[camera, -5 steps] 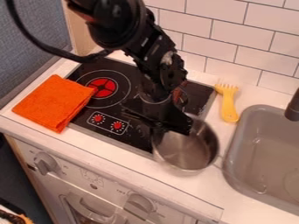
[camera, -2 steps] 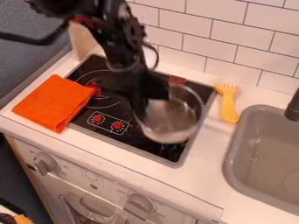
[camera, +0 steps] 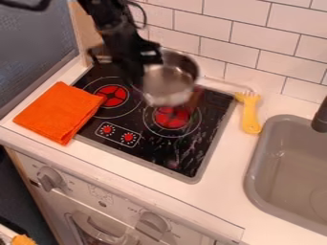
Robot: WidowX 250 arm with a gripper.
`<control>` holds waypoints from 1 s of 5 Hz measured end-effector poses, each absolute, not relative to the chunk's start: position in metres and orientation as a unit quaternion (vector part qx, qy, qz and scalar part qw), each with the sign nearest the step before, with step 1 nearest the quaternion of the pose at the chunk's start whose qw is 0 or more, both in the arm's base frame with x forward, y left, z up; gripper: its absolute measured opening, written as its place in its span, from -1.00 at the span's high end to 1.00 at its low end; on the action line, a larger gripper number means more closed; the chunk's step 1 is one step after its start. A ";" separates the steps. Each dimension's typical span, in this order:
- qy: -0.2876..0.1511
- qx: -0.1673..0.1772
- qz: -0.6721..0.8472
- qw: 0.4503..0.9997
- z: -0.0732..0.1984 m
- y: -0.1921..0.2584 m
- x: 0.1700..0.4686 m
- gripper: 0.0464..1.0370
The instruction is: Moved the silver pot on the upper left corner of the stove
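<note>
Silver pot (camera: 169, 86) up off the stove (camera: 182, 167), over the back part of the cooktop, between the two burners and toward the wall side. Its open inside shows to my camera. I cannot tell how far it clears the glass.

Gripper (camera: 142, 62) on the pot's left side as I view it, fingers closed on the rim there, pot hanging from them. The grip itself is dark and blurred; I can't make out each finger separately. Arm comes in from the top edge, upper left.

Below the pot, cooktop black and glossy. Left burner (camera: 112, 96) red at the center with a thin ring around it; right burner (camera: 171, 117) the same, just below the pot in my view. Control panel (camera: 118, 134) near the front edge, two red dials in an outlined box.

Orange cloth (camera: 59, 113) folded flat at the stove's left, partly on the counter (camera: 220, 196), one corner lying over the cooktop toward the left burner.

Right of the stove, near its edge: yellow fork (camera: 250, 117) on the counter, tines toward the wall. Farther right, gray sink (camera: 253, 184) with a dark faucet (camera: 321, 118) at its back right.

White tiled wall (camera: 256, 40) behind. Oven front with gray knobs (camera: 49, 179) below the counter.
</note>
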State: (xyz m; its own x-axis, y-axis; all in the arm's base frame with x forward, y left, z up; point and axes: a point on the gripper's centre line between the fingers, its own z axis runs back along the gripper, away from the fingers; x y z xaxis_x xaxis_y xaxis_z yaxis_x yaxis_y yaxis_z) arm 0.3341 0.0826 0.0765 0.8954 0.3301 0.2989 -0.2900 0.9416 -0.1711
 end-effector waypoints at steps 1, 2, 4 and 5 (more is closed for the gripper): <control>-0.138 -0.064 0.152 0.977 0.063 0.112 0.352 0.93; -0.133 -0.065 0.138 0.979 0.058 0.138 0.371 0.93; -0.102 -0.058 0.082 0.990 0.031 0.160 0.392 0.93; -0.091 -0.047 0.070 0.992 0.018 0.167 0.392 0.93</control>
State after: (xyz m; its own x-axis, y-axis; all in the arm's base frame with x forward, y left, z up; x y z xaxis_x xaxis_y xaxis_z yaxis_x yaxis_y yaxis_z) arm 0.3918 0.1674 0.0183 0.9737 0.1465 0.1747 -0.1294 0.9859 -0.1057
